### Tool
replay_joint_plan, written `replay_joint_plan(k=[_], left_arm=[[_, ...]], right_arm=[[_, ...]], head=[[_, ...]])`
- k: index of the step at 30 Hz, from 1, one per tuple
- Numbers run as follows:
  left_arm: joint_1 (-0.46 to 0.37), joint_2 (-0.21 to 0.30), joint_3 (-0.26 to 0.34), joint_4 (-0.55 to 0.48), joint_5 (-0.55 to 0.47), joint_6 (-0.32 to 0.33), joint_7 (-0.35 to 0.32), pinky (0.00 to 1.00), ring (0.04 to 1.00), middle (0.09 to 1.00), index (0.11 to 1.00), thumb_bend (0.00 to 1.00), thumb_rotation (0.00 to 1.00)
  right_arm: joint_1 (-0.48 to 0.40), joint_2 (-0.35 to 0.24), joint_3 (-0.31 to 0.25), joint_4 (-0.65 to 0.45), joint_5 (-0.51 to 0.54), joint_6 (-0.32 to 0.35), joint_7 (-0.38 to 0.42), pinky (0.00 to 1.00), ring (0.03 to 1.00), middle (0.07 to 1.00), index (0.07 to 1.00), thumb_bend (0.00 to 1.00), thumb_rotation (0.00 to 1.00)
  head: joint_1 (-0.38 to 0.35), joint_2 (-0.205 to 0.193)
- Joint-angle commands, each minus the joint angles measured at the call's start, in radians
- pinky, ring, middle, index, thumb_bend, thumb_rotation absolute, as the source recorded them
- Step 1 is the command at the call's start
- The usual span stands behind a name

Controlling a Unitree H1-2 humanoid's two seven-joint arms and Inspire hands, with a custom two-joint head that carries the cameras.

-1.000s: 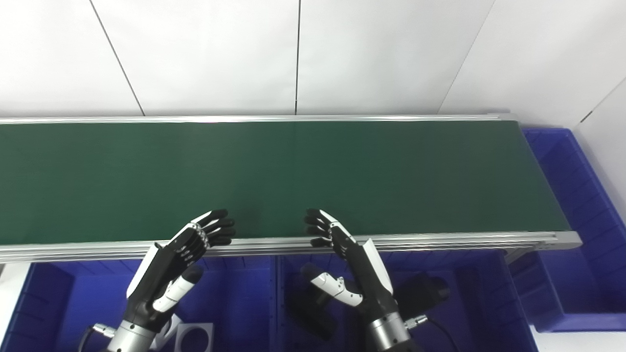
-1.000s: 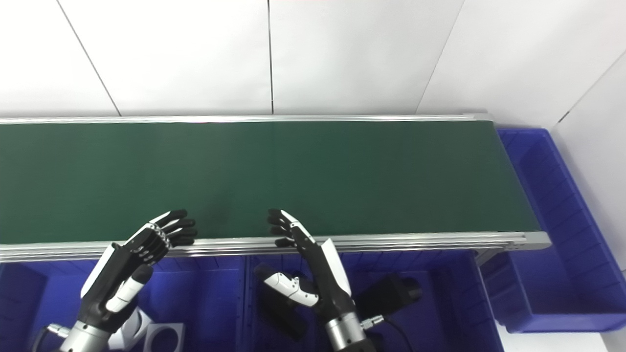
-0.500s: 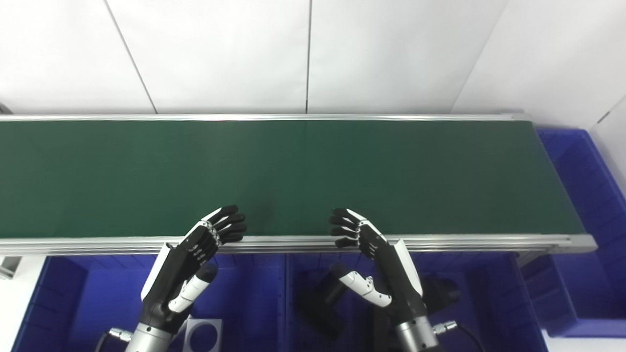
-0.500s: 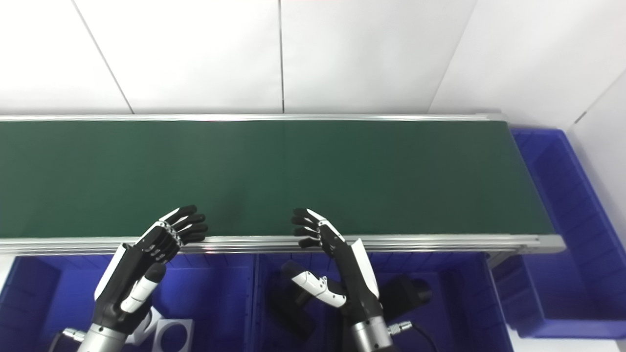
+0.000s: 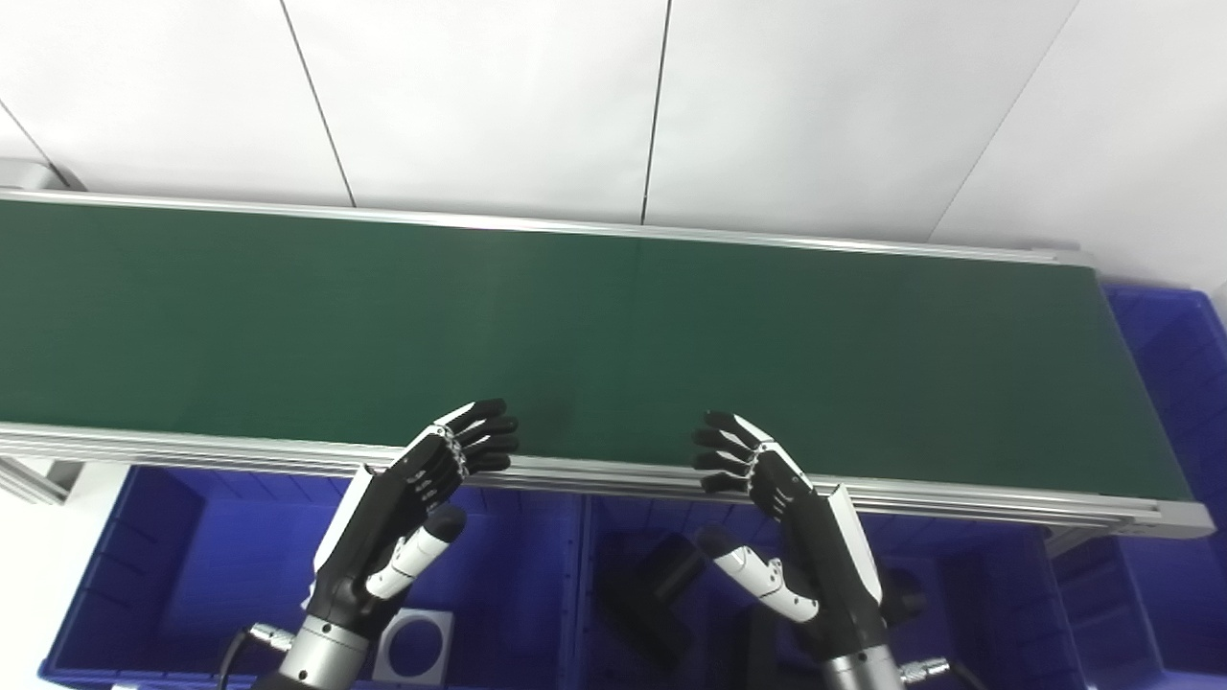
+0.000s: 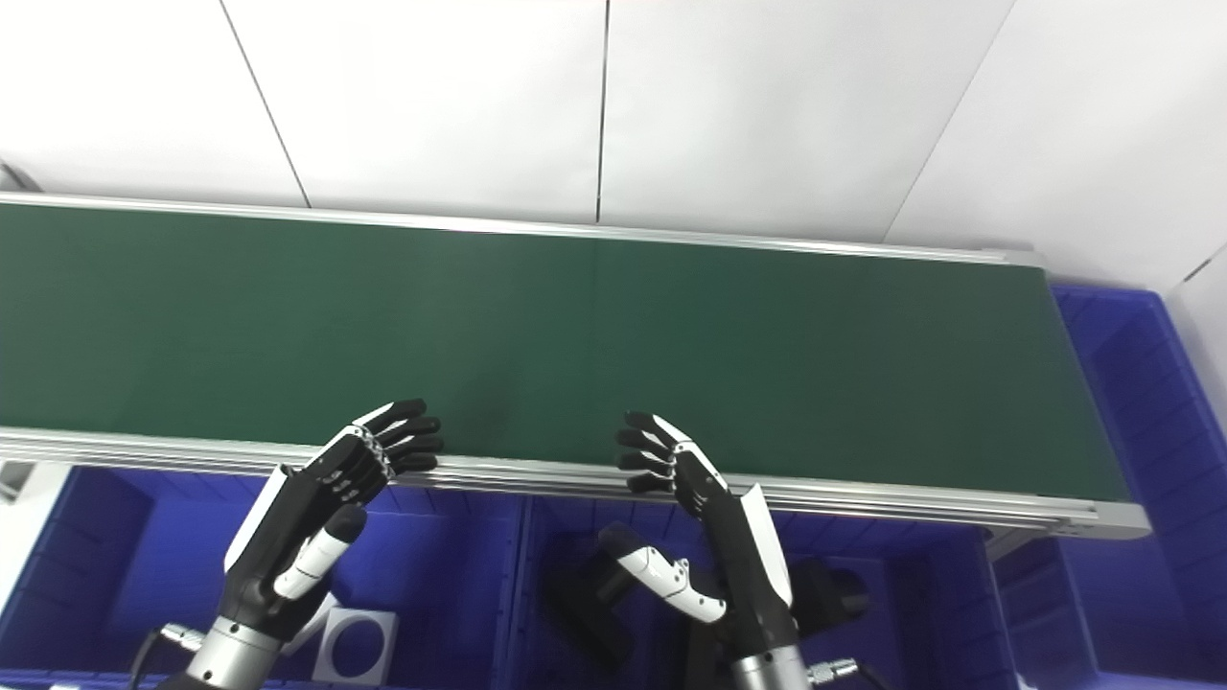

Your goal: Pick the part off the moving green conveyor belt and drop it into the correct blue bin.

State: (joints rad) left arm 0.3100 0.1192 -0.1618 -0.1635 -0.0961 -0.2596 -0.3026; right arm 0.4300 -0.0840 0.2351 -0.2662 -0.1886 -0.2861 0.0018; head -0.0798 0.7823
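Left eye view: green conveyor belt [image 5: 613, 335] runs edge to edge across the frame, its surface bare, so no part rides it here and the part's look cannot be told from the belt. Both hands hover at the belt's near rail, palms facing each other, well apart. Left hand [image 5: 407, 503] released, fingers spread, tips over the near edge of the belt, holding nothing. Right hand [image 5: 791, 513] likewise released, fingers apart, thumb out toward the left, empty. Below the near rail, blue bins: left bin [image 5: 192, 565] holds a white square piece with a round hole [image 5: 414, 644], sitting by its near edge; middle bin [image 5: 637, 613] holds dark black pieces [image 5: 661, 585], shape hard to make out against the shadow. A further blue bin [image 6: 1131, 383] stands at the belt's right end. Right eye view shows more of that end bin's inner wall, and a second white piece [image 6: 312, 618] just left of the square one, partly behind the left wrist; the left eye view hides it. Both eye views catch a grey bracket [image 5: 24, 174] at the belt's far left corner. No labels or writing readable anywhere.
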Motion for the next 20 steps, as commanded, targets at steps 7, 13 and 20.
replay_joint_plan(k=[7, 13, 20], left_arm=[[0.000, 0.002, -0.002, -0.019, -0.011, -0.008, 0.005, 0.75, 0.771, 0.800, 0.836, 0.79, 0.76], [-0.003, 0.010, -0.002, -0.008, -0.015, -0.007, 0.000, 0.75, 0.768, 0.799, 0.834, 0.80, 0.76], [-0.005, 0.015, -0.001, -0.005, -0.016, -0.006, -0.001, 0.75, 0.766, 0.798, 0.831, 0.81, 0.76]], right_arm=[[-0.009, 0.009, -0.005, -0.016, -0.001, -0.039, 0.004, 0.65, 0.733, 0.800, 0.851, 0.60, 0.65], [-0.008, 0.016, -0.006, -0.012, -0.010, -0.050, -0.002, 0.65, 0.736, 0.800, 0.850, 0.60, 0.65], [-0.009, 0.023, -0.005, -0.003, -0.019, -0.055, -0.005, 0.66, 0.736, 0.799, 0.850, 0.60, 0.66]], head=[[-0.010, -0.008], [-0.008, -0.014], [-0.011, -0.017]])
